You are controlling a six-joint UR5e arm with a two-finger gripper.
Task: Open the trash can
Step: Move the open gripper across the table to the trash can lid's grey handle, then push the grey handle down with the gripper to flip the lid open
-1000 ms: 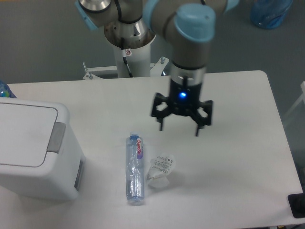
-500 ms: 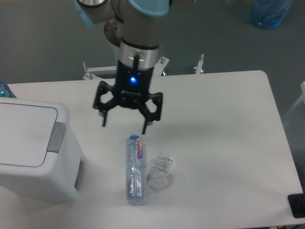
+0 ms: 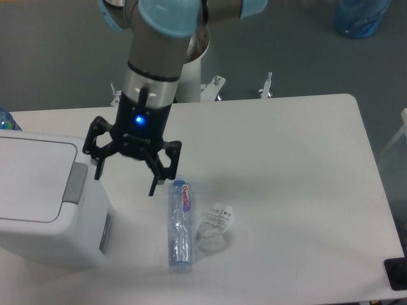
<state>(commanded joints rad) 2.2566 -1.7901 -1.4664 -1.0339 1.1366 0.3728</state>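
We have swept our gripper [image 3: 125, 180] across the table [image 3: 305, 165] over the last second, from well out on the far side of the bottle to a spot just beside the trash can [image 3: 48, 200], and it now hangs with its jaws spread wide and nothing between them. The can sits immediately to the gripper's left in the camera view, lid still flat and shut, with the grey push tab [image 3: 75, 182] right next to the nearer fingertip [image 3: 98, 175], though we cannot tell whether they touch. The clear plastic bottle [image 3: 179, 223] lies just below and to the right of the gripper, and the crumpled wrapper [image 3: 215, 222] beyond it; both are untouched. We judge the approach nearly finished: what remains is to bring a finger onto the tab and press.
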